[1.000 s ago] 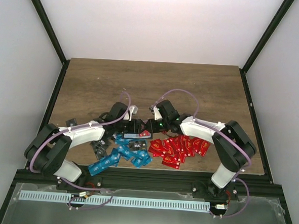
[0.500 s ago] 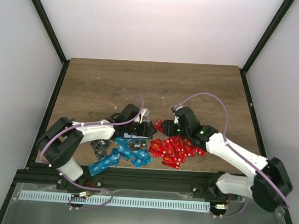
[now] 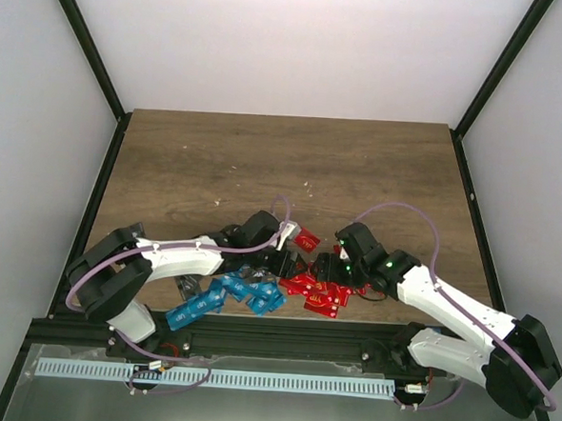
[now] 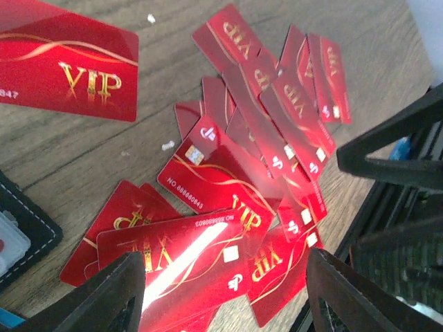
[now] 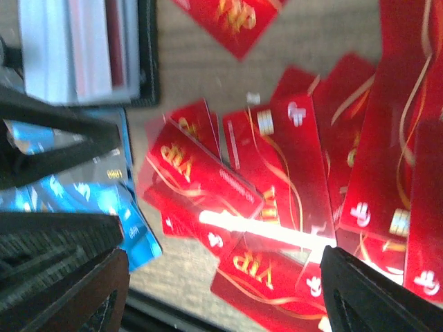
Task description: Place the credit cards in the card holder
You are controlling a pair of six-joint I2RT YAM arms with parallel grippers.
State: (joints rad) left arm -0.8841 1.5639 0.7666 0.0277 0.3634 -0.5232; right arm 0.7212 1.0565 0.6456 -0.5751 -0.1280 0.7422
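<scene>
Two grippers hang low over the wooden table (image 3: 208, 158), each with fingers spread wide and nothing between them. The heap of red credit cards (image 4: 228, 180) lies overlapped beneath the fingertips of both the left gripper (image 4: 223, 256) and the right gripper (image 5: 223, 252). Blue credit cards (image 5: 116, 173) lie just outside the right gripper's finger at the left of its wrist view. Ahead of that same finger lies the card holder (image 5: 90, 48), open with its pale inside up. A single red card (image 4: 66, 59) lies apart, ahead of the left gripper's fingers.
</scene>
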